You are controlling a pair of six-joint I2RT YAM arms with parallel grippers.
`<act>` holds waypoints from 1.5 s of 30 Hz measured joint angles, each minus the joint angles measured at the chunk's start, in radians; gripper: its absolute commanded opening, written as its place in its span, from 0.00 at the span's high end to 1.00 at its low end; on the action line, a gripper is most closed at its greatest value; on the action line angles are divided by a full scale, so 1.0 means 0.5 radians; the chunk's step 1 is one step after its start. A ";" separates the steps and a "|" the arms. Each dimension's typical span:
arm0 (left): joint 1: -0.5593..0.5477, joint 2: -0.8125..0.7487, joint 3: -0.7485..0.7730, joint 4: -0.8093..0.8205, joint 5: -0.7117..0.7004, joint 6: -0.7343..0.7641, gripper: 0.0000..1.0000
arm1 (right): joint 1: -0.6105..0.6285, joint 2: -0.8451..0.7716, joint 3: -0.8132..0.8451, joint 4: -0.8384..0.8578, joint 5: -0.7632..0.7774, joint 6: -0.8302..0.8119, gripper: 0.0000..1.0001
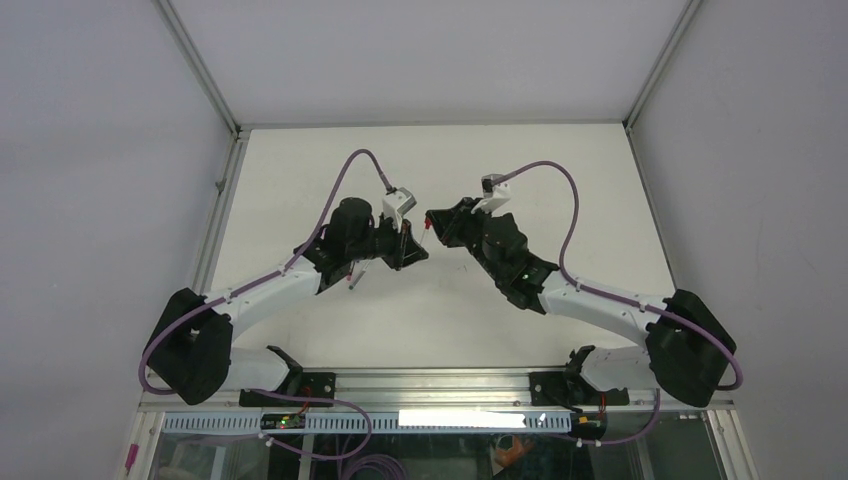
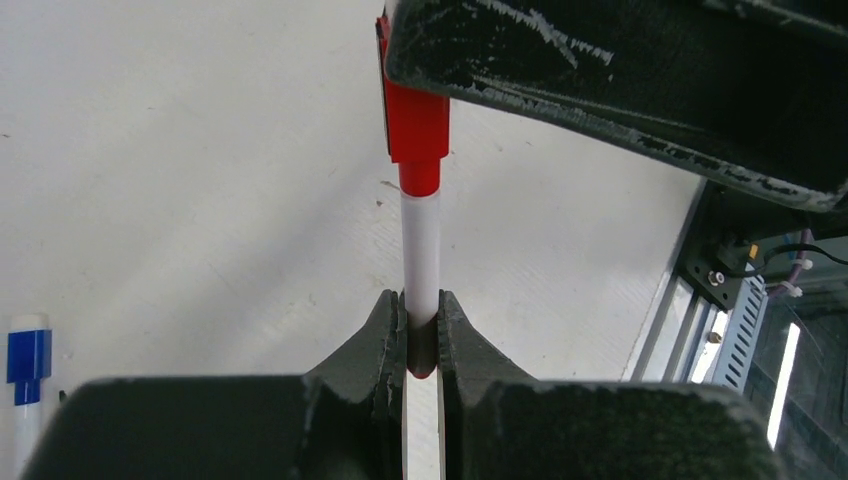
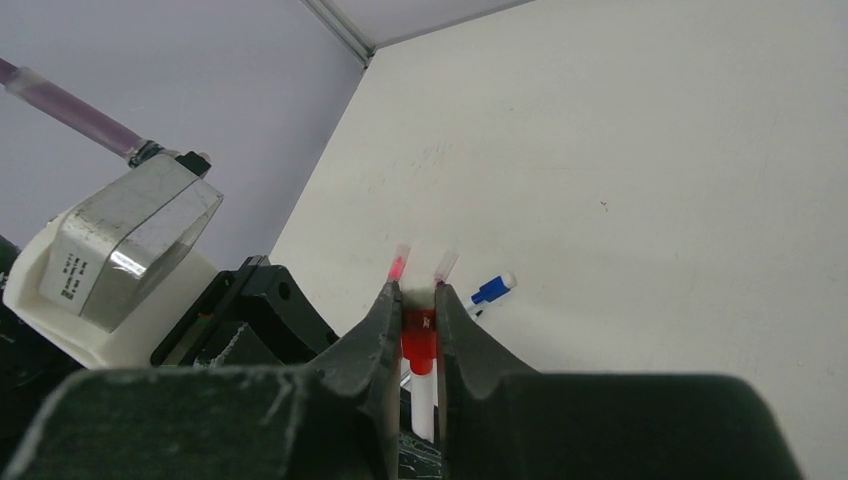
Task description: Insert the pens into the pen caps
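Left end effector (image 2: pixel 421 310) clamps one white pen (image 2: pixel 421 250); right end effector (image 3: pixel 418 300) pinches one red cap (image 3: pixel 418 332); one blue-capped pen (image 2: pixel 28 360) lies aside.

Top camera sitting high behind arm bases (image 1: pixel 300 385), looking down over whole surface (image 1: pixel 440 320); I'm seeing everything small, from far off. Left wrist camera riding right behind left end effector (image 2: pixel 421 320), facing along its fingers, very near. Right wrist camera doing same behind right end effector (image 3: pixel 420 305), facing out across surface. Both wrist views sharing red cap (image 2: pixel 416 125), white pen (image 2: pixel 421 250) and blue-capped pen (image 2: pixel 28 360); top view taking in same meeting spot mid-surface.
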 measured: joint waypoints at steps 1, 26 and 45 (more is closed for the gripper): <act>0.002 0.003 0.005 -0.022 -0.014 0.002 1.00 | 0.004 0.023 0.012 0.001 0.011 0.008 1.00; 0.160 0.113 0.078 -0.016 0.202 -0.005 1.00 | 0.059 0.179 0.227 -0.116 0.023 -0.156 1.00; 0.341 0.165 0.079 0.532 1.228 -0.146 1.00 | 0.085 -0.133 0.162 -0.041 -0.320 -0.364 1.00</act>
